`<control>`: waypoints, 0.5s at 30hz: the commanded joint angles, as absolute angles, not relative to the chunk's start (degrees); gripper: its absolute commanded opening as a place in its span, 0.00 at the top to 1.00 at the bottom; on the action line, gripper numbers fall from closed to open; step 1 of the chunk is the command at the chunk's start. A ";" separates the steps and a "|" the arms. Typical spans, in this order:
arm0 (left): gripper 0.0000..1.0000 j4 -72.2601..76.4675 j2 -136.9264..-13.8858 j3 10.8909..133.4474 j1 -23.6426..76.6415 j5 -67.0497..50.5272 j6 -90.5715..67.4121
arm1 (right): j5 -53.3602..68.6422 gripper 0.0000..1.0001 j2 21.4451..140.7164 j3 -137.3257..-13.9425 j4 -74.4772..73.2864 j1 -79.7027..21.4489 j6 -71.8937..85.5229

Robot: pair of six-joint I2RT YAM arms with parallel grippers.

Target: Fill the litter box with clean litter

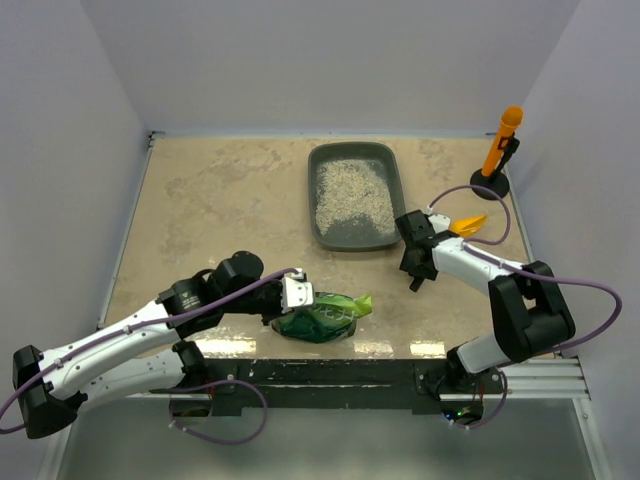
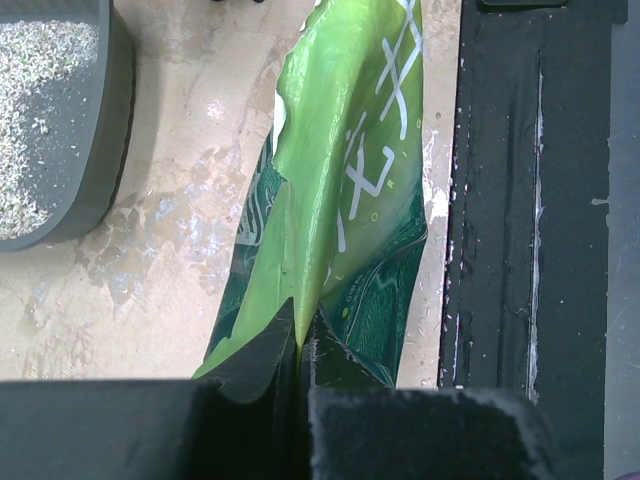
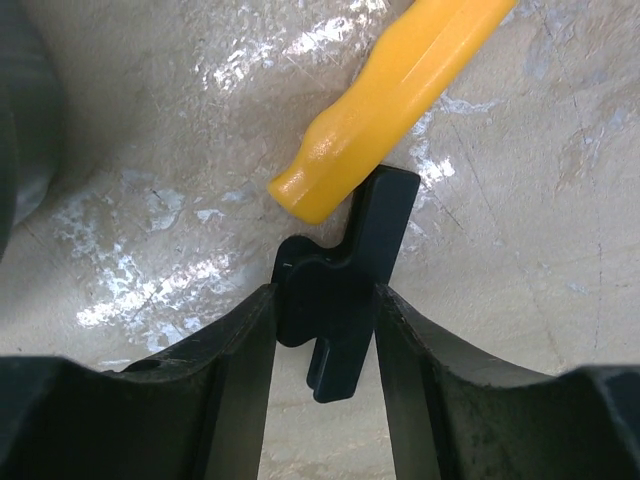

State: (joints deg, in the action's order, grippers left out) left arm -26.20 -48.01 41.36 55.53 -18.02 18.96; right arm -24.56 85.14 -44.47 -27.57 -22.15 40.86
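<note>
A shallow dark grey rectangular plastic litter box [image 1: 358,196] with rounded corners sits toward the back of a beige stone-look tabletop [image 1: 220,210], right of centre. Pale whitish-grey granular litter [image 1: 350,190] covers much of its floor. Bare tabletop lies to its left and behind it, running to the grey walls.

At the near edge, the left gripper [image 2: 300,345] has its jaws pinched tight on the corner of a glossy green printed bag [image 1: 325,316], which lies just beside the black front rail [image 2: 520,200]. The bag carries white line patterns; no words can be read.

To the right of the litter box, the right gripper [image 3: 325,335] holds a black flat piece [image 3: 345,280] between half-spread jaws. That piece touches the end of a yellow plastic handle [image 3: 390,95]; its far end is out of view. In the back right corner an orange-handled tool [image 1: 502,140] stands upright in a black round base [image 1: 490,184], near the wall.
</note>
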 commanded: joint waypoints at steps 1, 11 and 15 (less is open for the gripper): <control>0.95 -20.04 -45.53 42.98 55.63 -20.04 17.49 | -27.77 0.54 84.64 -47.11 -27.16 -21.97 41.04; 0.95 -19.86 -45.26 42.80 55.63 -20.39 17.31 | -27.69 0.97 83.50 -46.58 -27.33 -22.06 41.40; 0.96 -19.86 -44.74 42.71 55.63 -19.95 17.23 | -26.81 1.00 82.71 -46.76 -27.42 -22.06 41.48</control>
